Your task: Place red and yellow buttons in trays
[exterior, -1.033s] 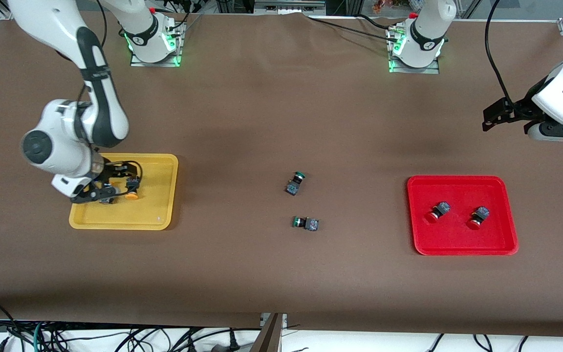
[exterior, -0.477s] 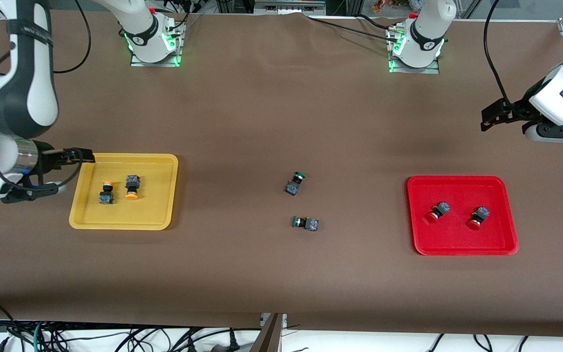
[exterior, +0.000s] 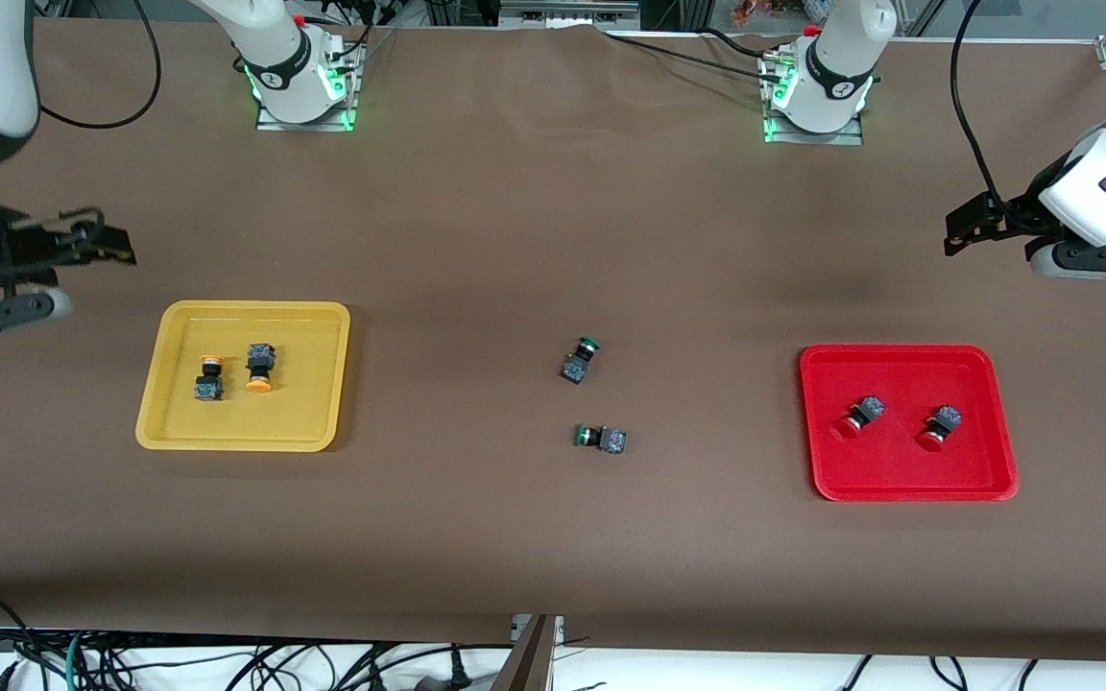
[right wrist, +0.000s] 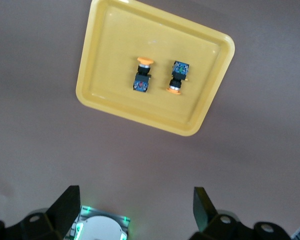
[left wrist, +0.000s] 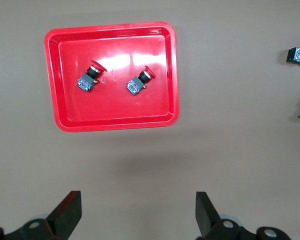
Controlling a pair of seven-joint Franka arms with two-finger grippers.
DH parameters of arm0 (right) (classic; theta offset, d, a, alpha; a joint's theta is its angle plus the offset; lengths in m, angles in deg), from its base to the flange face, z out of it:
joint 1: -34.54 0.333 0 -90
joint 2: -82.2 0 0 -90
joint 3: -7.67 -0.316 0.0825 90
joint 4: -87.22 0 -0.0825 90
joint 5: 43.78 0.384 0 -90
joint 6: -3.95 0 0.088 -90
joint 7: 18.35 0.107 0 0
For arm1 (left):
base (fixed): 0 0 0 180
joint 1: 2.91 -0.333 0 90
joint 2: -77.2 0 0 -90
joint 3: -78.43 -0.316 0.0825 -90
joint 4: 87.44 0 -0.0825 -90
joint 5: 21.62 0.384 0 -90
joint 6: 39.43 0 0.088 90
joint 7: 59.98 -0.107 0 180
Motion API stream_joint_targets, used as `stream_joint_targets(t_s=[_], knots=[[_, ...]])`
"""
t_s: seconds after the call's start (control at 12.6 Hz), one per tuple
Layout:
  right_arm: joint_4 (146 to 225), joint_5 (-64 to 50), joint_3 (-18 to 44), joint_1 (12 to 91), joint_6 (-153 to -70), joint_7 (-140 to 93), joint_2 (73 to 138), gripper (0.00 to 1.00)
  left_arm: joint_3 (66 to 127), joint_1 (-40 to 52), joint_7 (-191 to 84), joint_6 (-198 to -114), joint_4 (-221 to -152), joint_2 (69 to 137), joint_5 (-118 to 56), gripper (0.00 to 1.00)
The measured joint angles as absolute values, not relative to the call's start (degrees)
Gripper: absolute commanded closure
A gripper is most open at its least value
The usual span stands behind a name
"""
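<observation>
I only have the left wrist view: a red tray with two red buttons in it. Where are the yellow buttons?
Observer: Both yellow buttons lie side by side in the yellow tray, toward the right arm's end of the table.
Operator: Is the right gripper holding anything?
Observer: No. The right gripper is open and empty, over bare table next to the yellow tray, not over it.
Operator: Any buttons outside the trays, apart from the two at the edge of my view?
Observer: No. Only those two green buttons lie on the table, between the two trays.
</observation>
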State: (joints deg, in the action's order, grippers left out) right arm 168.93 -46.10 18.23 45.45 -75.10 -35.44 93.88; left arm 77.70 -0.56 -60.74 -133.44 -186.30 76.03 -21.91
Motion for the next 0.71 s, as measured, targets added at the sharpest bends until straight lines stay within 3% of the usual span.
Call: stream_joint_targets(t_s=[0.24,0.71], knots=[[169.0,-47.2,12.0,43.9,-70.7,-27.5,89.4,0.00,77.7,-0.6,-60.7,-133.3,-186.3,76.0,-21.9,0.00],[169.1,-47.4,10.2,41.9,-71.1,-26.5,86.7,0.00,77.7,-0.6,-60.7,-133.3,-186.3,76.0,-21.9,0.00]])
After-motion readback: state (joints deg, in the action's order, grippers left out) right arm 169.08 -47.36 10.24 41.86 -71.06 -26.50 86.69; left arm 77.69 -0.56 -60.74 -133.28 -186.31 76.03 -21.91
